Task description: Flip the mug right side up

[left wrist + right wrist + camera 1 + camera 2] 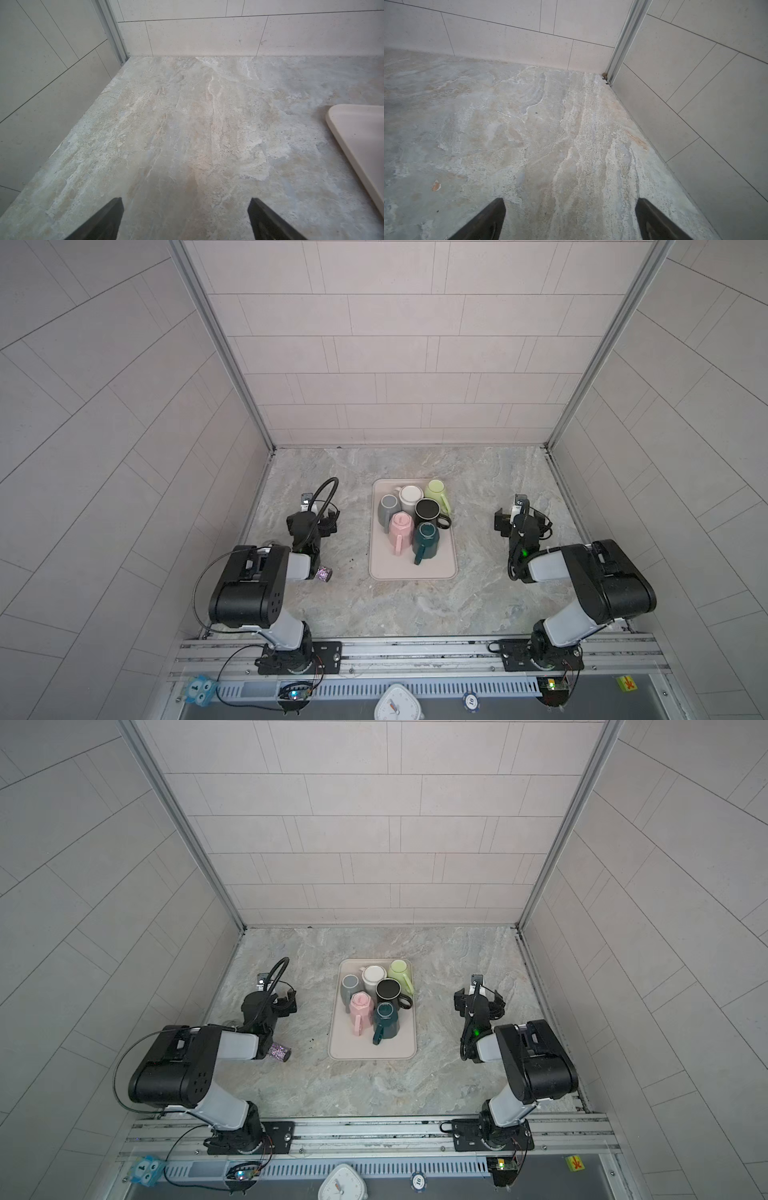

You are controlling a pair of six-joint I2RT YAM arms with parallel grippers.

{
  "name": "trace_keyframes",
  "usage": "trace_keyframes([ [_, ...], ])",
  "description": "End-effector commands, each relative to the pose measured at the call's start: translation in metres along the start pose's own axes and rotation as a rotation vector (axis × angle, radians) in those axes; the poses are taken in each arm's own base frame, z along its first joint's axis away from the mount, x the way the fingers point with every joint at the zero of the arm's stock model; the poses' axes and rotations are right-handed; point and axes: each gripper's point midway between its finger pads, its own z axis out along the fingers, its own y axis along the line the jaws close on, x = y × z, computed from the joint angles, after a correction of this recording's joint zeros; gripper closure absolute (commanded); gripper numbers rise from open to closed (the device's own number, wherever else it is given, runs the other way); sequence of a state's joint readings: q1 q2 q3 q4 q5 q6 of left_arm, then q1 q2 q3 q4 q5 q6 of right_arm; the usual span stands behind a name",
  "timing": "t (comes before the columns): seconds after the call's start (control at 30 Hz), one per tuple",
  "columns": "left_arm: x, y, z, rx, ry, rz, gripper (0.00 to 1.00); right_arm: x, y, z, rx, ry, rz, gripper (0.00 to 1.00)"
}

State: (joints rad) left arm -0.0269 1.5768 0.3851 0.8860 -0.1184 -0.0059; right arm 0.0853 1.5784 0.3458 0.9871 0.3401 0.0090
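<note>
Several mugs stand packed together on a beige tray [411, 570] [370, 1052] mid-table: grey [388, 508], white [410, 495], light green [434, 489], black [428, 510], pink [401, 524] and dark teal [427, 535]. Most look bottom-up; I cannot tell for each one. My left gripper [311, 515] [268, 996] [185, 202] hangs open over bare table left of the tray, holding nothing. My right gripper [521, 516] [478, 998] [570, 201] is open and empty too, right of the tray. Only a tray corner [353, 128] shows in the left wrist view.
A small glittery purple cylinder [323, 572] lies on the table beside the left arm. Tiled walls close in the back and both sides. On the front rail sit a white clock [397, 703], a blue toy [199, 691] and a chip [471, 700].
</note>
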Motion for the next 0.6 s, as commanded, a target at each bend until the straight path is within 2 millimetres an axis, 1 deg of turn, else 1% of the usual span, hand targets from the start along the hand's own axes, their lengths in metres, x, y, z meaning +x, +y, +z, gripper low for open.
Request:
trace_keyframes([
  [0.0, -0.0106, -0.0015, 0.0019, -0.003, -0.036, 0.001, 0.0, -0.0053, 0.0015, 0.0012, -0.002, -0.018, 0.024, 0.01],
  [0.57, -0.0106, 0.0028, 0.0035, 0.007, -0.034, -0.028, 0.0, -0.0049, 0.0007, 0.0018, -0.003, -0.016, 0.029, 0.01],
])
